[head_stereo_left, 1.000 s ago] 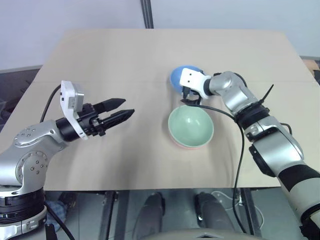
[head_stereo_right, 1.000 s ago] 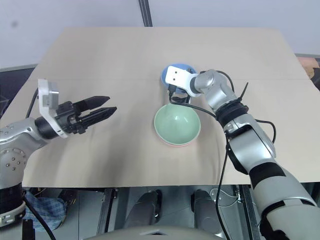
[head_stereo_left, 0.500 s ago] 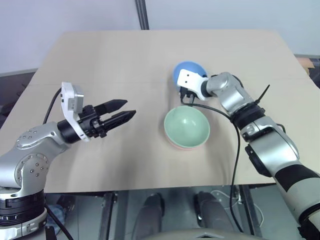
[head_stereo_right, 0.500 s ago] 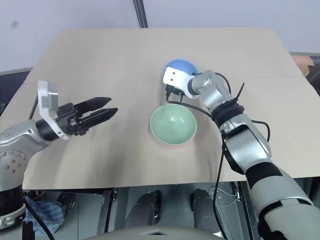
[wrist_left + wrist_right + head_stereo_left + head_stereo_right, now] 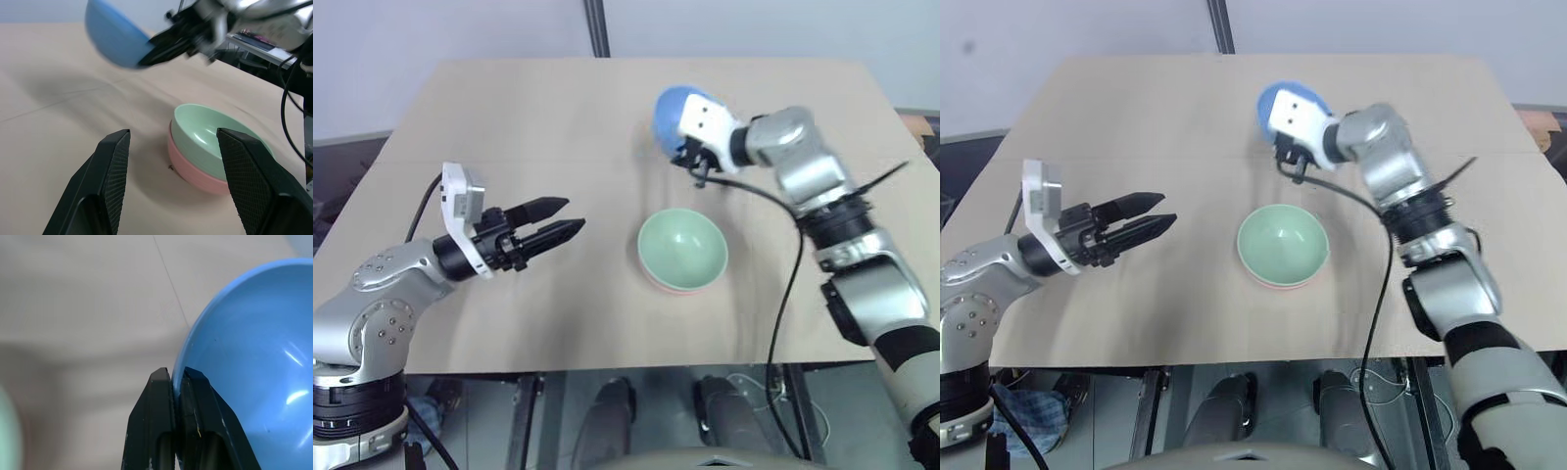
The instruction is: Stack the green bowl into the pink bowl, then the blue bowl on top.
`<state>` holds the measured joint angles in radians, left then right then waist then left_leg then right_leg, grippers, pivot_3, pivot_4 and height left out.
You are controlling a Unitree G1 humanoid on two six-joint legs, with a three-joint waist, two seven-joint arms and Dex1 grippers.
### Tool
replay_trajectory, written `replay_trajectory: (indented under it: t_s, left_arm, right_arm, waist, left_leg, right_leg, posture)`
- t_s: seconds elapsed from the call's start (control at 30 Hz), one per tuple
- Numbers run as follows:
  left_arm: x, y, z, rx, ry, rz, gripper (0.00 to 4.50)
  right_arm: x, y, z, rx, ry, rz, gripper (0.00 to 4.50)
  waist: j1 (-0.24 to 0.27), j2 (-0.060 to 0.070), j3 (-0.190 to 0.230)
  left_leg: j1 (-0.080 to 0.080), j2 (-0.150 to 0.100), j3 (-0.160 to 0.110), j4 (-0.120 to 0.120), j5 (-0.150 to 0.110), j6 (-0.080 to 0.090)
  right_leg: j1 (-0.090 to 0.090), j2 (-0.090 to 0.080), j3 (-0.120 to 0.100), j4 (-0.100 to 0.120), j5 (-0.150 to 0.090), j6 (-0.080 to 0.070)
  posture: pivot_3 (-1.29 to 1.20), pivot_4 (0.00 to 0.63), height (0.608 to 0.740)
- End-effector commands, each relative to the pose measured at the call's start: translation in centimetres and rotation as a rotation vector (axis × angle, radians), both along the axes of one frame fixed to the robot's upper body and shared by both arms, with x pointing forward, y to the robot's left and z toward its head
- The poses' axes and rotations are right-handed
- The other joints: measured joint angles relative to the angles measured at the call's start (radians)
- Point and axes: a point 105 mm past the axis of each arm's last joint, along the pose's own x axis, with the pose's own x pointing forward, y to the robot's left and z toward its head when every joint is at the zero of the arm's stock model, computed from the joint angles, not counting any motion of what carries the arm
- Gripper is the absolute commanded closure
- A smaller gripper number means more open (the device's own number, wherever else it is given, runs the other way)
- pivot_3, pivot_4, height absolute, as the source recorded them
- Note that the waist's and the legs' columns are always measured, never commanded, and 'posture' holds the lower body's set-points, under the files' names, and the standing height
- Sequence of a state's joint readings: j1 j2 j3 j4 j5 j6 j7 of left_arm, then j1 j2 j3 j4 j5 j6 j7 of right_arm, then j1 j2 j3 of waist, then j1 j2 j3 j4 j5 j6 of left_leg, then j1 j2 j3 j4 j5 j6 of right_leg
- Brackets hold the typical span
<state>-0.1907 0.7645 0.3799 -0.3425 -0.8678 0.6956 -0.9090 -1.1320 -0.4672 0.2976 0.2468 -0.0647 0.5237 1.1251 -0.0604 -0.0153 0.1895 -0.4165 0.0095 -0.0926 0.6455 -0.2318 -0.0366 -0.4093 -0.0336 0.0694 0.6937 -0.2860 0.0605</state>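
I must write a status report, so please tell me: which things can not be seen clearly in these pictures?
- Pink bowl: the green bowl nested in it hides its inside; head views show just a rim sliver.
- Blue bowl: cut off by the right wrist view's edge; in the left wrist view it is blurred.
- Right gripper: in the head views its own wrist camera housing covers the fingertips on the blue bowl's rim.

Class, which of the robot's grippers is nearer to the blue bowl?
Right. The right gripper is shut on the blue bowl at its rim, holding it above the table. The left gripper hangs open, well apart from it.
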Motion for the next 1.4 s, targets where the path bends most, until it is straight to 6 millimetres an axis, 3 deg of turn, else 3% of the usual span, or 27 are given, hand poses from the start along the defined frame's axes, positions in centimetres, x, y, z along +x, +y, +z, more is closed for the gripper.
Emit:
replay_trajectory:
  t_s: [0.03,0.27,0.6,0.67,0.77,0.83,1.0,1.13,1.4]
  left_arm:
    - [-0.4,-0.6,1.1,-0.015,-0.060,-0.044,1.51]
    - [0.4,-1.0,1.7,-0.019,-0.084,-0.093,1.51]
    - [1.5,-2.1,1.3,-0.007,-0.061,-0.164,1.51]
    - [1.5,-2.3,1.1,-0.001,-0.057,-0.177,1.51]
    - [1.5,-2.4,1.1,-0.006,-0.051,-0.182,1.51]
    - [1.6,-2.4,1.0,-0.005,-0.052,-0.176,1.51]
    - [1.8,-2.1,0.3,0.042,-0.047,-0.108,1.51]
    - [1.8,-1.4,0.0,0.056,-0.042,-0.028,1.51]
    - [1.0,-0.2,0.0,0.058,-0.047,0.041,1.51]
  right_arm:
    - [-4.4,-0.4,2.0,0.026,0.043,0.142,4.42]
    - [-11.0,-1.5,1.1,-0.071,0.155,0.315,4.42]
    - [-14.5,0.6,-1.5,-0.107,0.176,0.419,4.42]
    - [-14.7,0.7,-1.5,-0.098,0.173,0.424,3.62]
    - [-13.8,1.0,-0.7,-0.031,0.158,0.353,3.03]
    - [-13.3,0.7,-0.2,-0.007,0.148,0.318,3.03]
    - [-12.2,-2.1,1.0,0.118,0.210,0.204,3.03]
    - [-11.2,-6.3,1.4,0.273,0.227,0.116,3.03]
    - [-10.0,-14.4,-1.0,0.357,0.244,-0.043,3.03]
  waist:
    - [0.000,0.000,0.000]
    - [-0.002,0.000,0.000]
    - [0.000,0.000,0.000]
    - [0.001,0.000,0.000]
    - [0.000,0.000,0.000]
    - [0.000,0.000,0.000]
    - [0.007,-0.001,0.000]
    - [0.020,-0.002,-0.001]
    - [0.021,-0.002,0.000]
  left_leg:
    - [0.000,0.000,0.000,0.000,0.000,0.000]
    - [0.001,0.001,0.000,0.002,0.000,0.000]
    - [0.001,0.000,0.000,0.004,0.000,0.000]
    - [0.000,0.000,0.000,0.004,0.000,0.000]
    - [0.000,0.000,0.000,0.004,0.000,0.000]
    - [0.001,0.000,0.000,0.004,0.000,0.000]
    - [0.000,0.000,0.000,0.004,0.000,0.000]
    - [0.000,0.000,0.000,0.004,0.000,0.001]
    - [0.001,0.000,0.001,0.004,0.000,0.001]
  right_leg:
    - [0.000,0.000,0.000,0.000,0.000,0.000]
    - [0.001,0.001,0.000,0.002,0.000,0.000]
    - [0.001,0.000,-0.001,0.002,0.000,0.000]
    - [0.001,0.000,-0.001,0.001,0.000,0.000]
    - [0.001,0.000,-0.001,0.001,0.000,0.000]
    - [0.001,0.001,-0.001,0.002,0.000,0.000]
    - [0.001,0.000,-0.001,0.001,0.000,0.000]
    - [0.002,0.000,-0.001,0.000,0.000,0.000]
    - [0.002,0.000,0.000,0.001,0.000,0.000]
  posture:
    - [0.00,0.150,0.740]
    - [0.00,0.150,0.740]
    - [0.00,0.150,0.740]
    - [0.00,0.150,0.740]
    - [0.00,0.150,0.740]
    - [0.00,0.150,0.740]
    - [0.00,0.150,0.740]
    - [0.00,0.150,0.740]
    - [0.00,0.150,0.740]
